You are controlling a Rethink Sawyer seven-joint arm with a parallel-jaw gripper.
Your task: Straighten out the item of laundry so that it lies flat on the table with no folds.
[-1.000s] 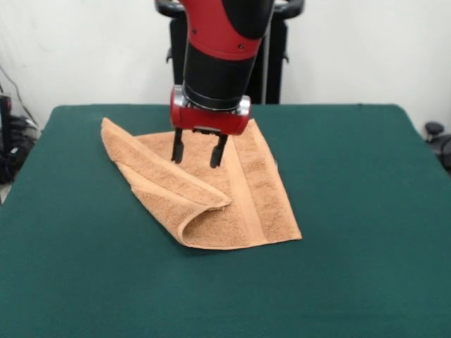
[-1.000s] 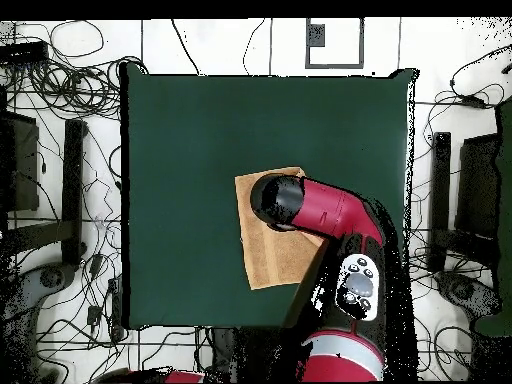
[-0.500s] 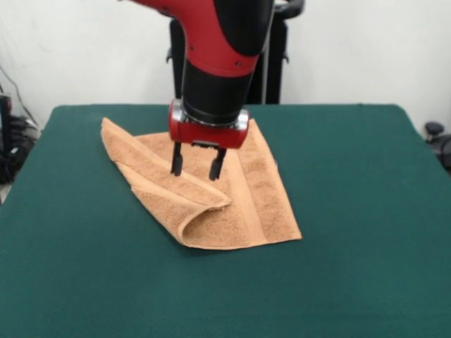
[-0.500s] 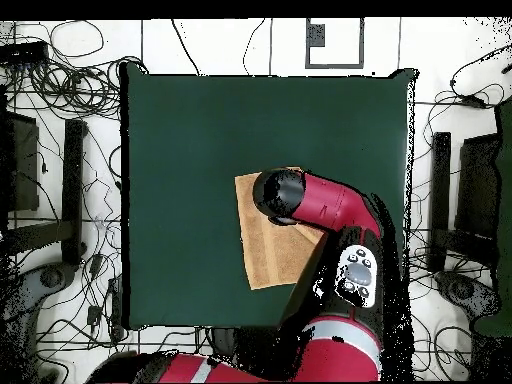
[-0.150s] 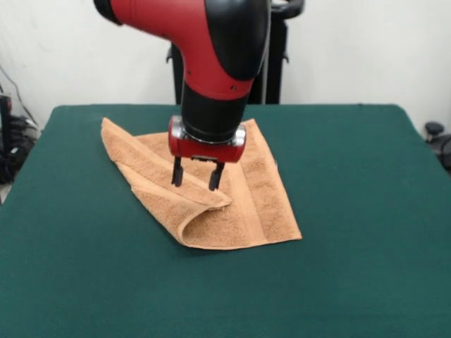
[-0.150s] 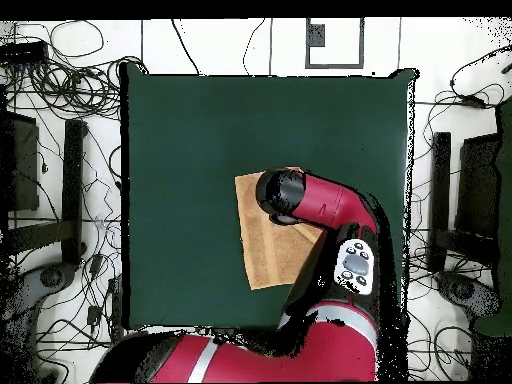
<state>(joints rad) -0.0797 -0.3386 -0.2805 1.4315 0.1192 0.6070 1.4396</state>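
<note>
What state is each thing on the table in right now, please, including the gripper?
towel: partly folded, one corner flap doubled over its middle, not yet flat.
gripper: open, fingers pointing down just above the folded flap, holding nothing.
table: dark green top, bearing the towel toward its far side in the front view.

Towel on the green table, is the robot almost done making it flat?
Not yet. The towel lies on the table, but one corner is folded over the middle, making a raised flap. The open gripper hangs just above that flap, holding nothing. Left to do: grab the flap and pull it out flat.
</note>
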